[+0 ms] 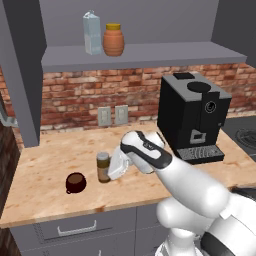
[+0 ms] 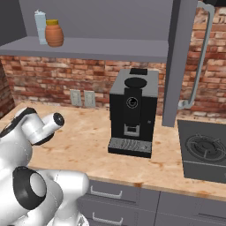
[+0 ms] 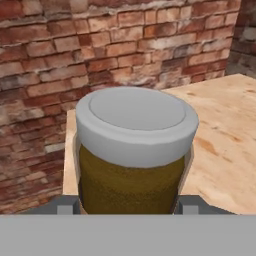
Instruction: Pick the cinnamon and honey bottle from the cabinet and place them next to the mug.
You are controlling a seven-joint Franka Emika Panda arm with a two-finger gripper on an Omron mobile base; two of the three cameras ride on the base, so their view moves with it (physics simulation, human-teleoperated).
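**Cinnamon in my grip, beside the mug**

My end effector (image 1: 111,169) is closed around the cinnamon (image 1: 103,167), one finger (image 3: 67,204) on each side of the jar, seen close up in the hand view. The jar stands upright on the bench (image 1: 50,155). Left of it, just beside, sits the mug (image 1: 75,182). Above, the cabinet (image 1: 150,54) shelf carries a carton (image 1: 92,33) with the honey bottle (image 1: 113,40) touching its right side. Farther right on the bench stands the coffee machine (image 1: 192,116).
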